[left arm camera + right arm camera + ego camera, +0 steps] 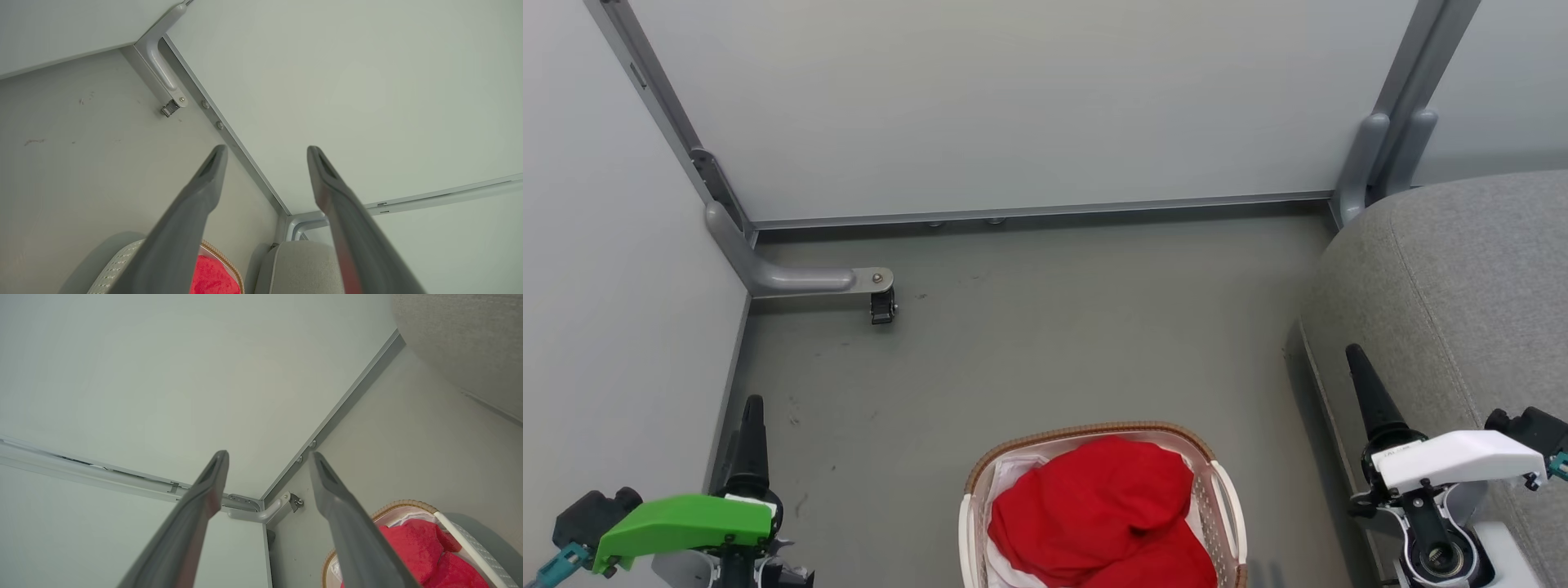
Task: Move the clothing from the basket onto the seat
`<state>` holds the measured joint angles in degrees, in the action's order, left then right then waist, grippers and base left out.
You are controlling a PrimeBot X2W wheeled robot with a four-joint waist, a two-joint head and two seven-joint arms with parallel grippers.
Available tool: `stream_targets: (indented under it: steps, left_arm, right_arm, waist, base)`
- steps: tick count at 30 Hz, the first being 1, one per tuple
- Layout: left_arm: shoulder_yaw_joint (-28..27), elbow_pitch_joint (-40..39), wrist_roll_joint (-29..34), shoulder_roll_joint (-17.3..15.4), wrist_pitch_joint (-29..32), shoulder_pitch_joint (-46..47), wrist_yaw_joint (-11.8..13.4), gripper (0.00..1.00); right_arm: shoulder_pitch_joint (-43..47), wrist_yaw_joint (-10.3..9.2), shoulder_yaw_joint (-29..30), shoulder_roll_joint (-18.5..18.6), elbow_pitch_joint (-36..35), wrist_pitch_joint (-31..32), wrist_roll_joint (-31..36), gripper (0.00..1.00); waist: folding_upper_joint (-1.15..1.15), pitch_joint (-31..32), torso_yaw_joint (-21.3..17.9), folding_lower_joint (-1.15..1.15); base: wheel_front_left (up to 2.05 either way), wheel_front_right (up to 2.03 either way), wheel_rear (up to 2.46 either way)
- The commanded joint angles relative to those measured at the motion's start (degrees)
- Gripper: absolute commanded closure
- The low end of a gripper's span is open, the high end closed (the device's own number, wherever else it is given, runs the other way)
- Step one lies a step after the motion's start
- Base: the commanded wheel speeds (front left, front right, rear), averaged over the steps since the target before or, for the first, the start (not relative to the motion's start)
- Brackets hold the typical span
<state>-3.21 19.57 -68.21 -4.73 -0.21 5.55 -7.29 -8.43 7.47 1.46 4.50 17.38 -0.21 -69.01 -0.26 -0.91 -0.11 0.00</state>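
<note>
Both pairs of jaws apart, we'd pinch the soft, light clothing (1094,506) at its crest, twelve o'clock in the basket (1086,428)

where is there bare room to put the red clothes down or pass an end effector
The seat, right of the basket, is bare where it shows. The floor between basket rim and back wall panel is open, bar a caster foot at far left. Crowded: inside the basket, heaped with clothing.

I see open floor (1054,343) across mid-frame. The seat (1462,269) blocks the right; wall panels (1013,106) close top and left.
</note>
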Motion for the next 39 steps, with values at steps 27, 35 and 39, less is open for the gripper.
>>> stream_targets:
  steps: [27,35,39]
  left_arm:
    - [1.1,1.8,27.8,-1.0,-5.8,2.3,-0.2,0.0]
    - [1.8,2.7,34.4,-1.2,-7.1,2.6,0.2,0.0]
    - [2.1,2.8,37.2,-1.3,-7.8,2.3,0.4,0.0]
  right_arm:
    - [-4.1,0.02,-3.6,1.4,2.2,-5.8,28.0,0.0]
    - [-4.7,0.03,-4.5,1.6,3.1,-7.2,35.1,0.0]
    - [-4.6,0.03,-4.7,1.6,3.3,-7.8,38.4,0.0]
  waist:
    - [0.11,-0.4,0.0,0.0]
    - [0.13,-0.4,-0.1,0.0]
    - [0.14,-0.4,-0.1,0.0]
  base:
    - [0.0,0.0,0.0]
    - [0.0,0.0,0.0]
    - [0.0,0.0,0.0]
